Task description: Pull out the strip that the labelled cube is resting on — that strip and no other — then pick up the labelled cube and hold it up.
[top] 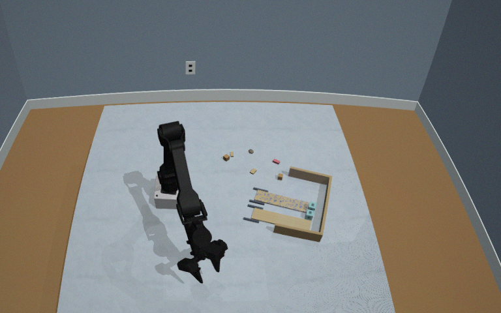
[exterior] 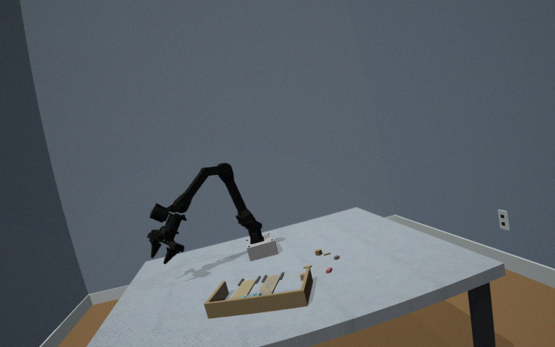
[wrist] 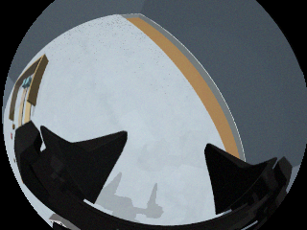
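Jaws wide, holding nothing; top view shows cubes (top: 310, 210), labels unreadable.

No writing can be read anywhere; any marks on the teal cubes (top: 311, 210) are too small.

Bare test room, laid out as a robotics lab cell. Plain blue-grey walls (exterior: 286, 102), pale baseboard (top: 221, 95) and brown floor (top: 36, 206). 1 white wall outlet (top: 190, 68) as sole fixture. 1 grey-topped table (exterior: 389, 245) on dark legs (exterior: 483, 314), carrying 1 black arm (exterior: 229, 192) bolted to a white base block (exterior: 261, 249) near the far edge. No furniture, shelving or household goods in view.
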Robot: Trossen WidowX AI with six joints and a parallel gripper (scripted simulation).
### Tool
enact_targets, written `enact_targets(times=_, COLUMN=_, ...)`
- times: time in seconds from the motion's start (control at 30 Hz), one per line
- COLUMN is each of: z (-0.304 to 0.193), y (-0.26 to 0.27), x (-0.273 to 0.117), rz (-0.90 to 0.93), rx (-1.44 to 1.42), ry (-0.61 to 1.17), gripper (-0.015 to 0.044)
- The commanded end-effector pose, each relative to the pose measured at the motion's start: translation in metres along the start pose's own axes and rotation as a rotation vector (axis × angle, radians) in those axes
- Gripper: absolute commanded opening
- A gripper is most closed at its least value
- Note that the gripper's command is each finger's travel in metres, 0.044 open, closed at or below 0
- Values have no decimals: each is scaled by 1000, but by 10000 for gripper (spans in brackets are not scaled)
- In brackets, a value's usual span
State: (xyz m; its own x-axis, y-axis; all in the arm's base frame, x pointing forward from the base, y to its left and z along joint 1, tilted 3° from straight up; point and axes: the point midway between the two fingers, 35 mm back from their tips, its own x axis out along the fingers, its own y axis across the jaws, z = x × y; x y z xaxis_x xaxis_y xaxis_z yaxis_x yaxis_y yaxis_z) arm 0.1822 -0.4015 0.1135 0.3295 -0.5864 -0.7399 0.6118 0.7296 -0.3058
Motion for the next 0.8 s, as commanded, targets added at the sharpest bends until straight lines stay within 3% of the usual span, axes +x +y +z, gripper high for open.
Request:
enact_targets(times=0.0, z=1, y=1, x=0, rz=2, rx=-2, ry=-2, gripper=400)
enact_targets(times=0.13, z=17, y=33, x=-13, rz=39, rx=-38, ry=-38, gripper=400)
enact_targets(times=0.43, z=53, y=175, x=-83, rz=229, rx=-163, ry=-203, gripper=400)
enact_targets(times=0.77, z=25, y=305, x=-183, rz=505, rx=-238, ry=-369, gripper=400)
